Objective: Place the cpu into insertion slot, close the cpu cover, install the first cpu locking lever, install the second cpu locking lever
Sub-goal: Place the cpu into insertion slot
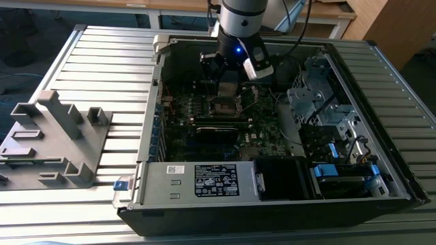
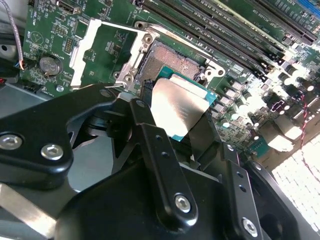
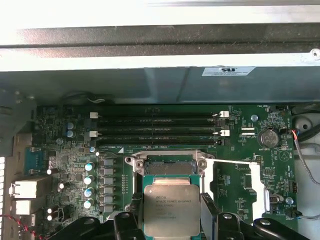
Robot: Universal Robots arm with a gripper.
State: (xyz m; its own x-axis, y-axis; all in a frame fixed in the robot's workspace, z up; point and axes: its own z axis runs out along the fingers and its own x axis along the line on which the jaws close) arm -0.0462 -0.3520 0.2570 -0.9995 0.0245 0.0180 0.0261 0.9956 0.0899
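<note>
Ribbed grey metal tabletop under an open computer case, a grey fixture at the exterior view's left, wooden desks behind. The gripper is down inside the case, fingers clamped on the cpu, which sits over the insertion slot's far edge. The cpu cover lies flipped open beside the slot.
</note>
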